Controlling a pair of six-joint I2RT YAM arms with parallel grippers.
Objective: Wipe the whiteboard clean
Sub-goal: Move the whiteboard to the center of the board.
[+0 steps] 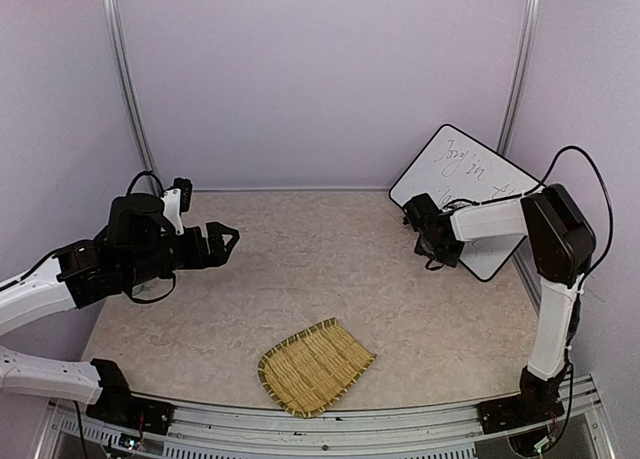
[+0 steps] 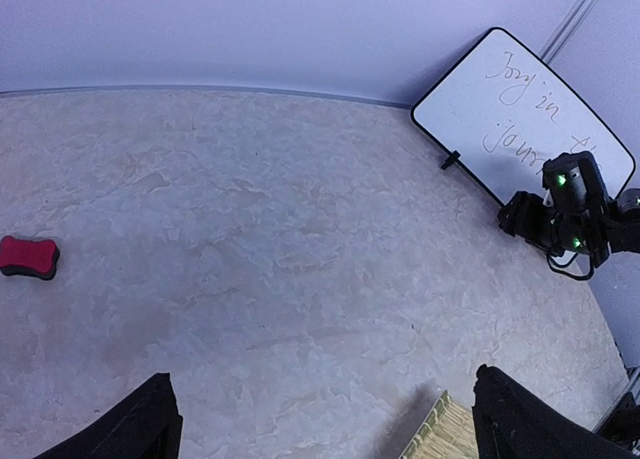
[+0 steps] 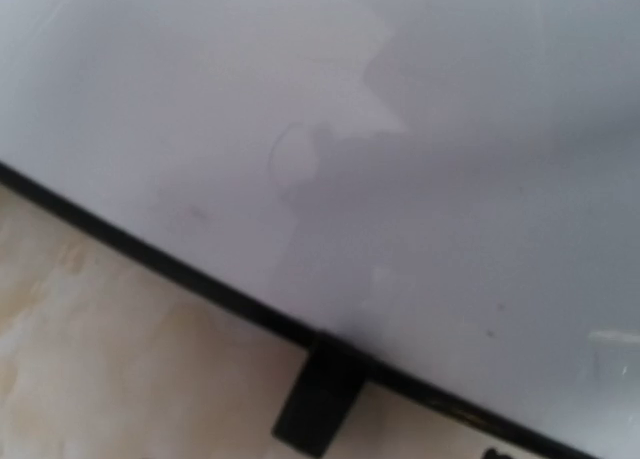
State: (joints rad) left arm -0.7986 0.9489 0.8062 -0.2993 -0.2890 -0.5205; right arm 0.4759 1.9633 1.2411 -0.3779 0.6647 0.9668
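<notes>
The whiteboard [image 1: 468, 174] is white with a thin black rim and thin dark handwriting across its face. Its small foot [image 3: 320, 399] is black. The 2 left fingers [image 2: 130, 429] are matte black. Ahead of them, the counter [image 1: 330, 269] is pale beige with cloudy, marble-like veining. Well off to their left lies an eraser [image 2: 28, 256], red on top over a black base. Near their right side, the mat [image 1: 315, 367] is straw-yellow in a tight woven grid. The right arm [image 1: 495, 219] is white with black joints and small green lights. The walls [image 1: 320, 79] are pale lilac.
</notes>
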